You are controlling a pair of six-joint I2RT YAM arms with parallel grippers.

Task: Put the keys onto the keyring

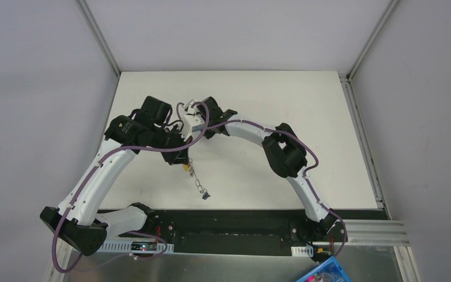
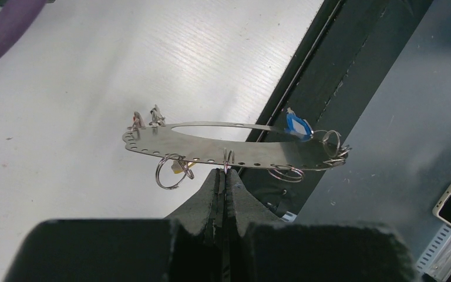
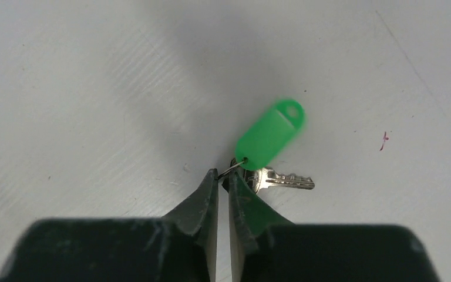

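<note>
The step in hand is judged to be the picking-up of one key for threading.

On the left, the flat oval steel keyring plate (image 2: 205, 148), pierced with small holes along its rim, is being held by a small ring at its near edge, pinched in the left gripper (image 2: 225, 174), whose jaws are being pressed fully together on the metal. The plate is being held clear above the white table (image 2: 64, 117). It would best be held still and level, so that a free hole is being offered towards the other arm. A yellow plastic tag (image 2: 182, 167) and a blue plastic tag (image 2: 296, 124) are already hanging from small rings on the plate.

On the right, a thin wire loop (image 3: 235, 167) is being nipped between the very tips of the right gripper (image 3: 223, 176), the jaws being drawn almost together with only the wire between them. So shallow a hold is judged likely to slip. The loop should be raised slowly and without twisting.

From that loop a silver metal key (image 3: 285, 180) is being carried just right of the fingertips, close against the right finger, its blade pointing rightwards. Whether it is resting on the table cannot be told. Its green plastic tag (image 3: 268, 136) is being shown blurred, up and to the right of the tips, so it may be swinging.
</note>
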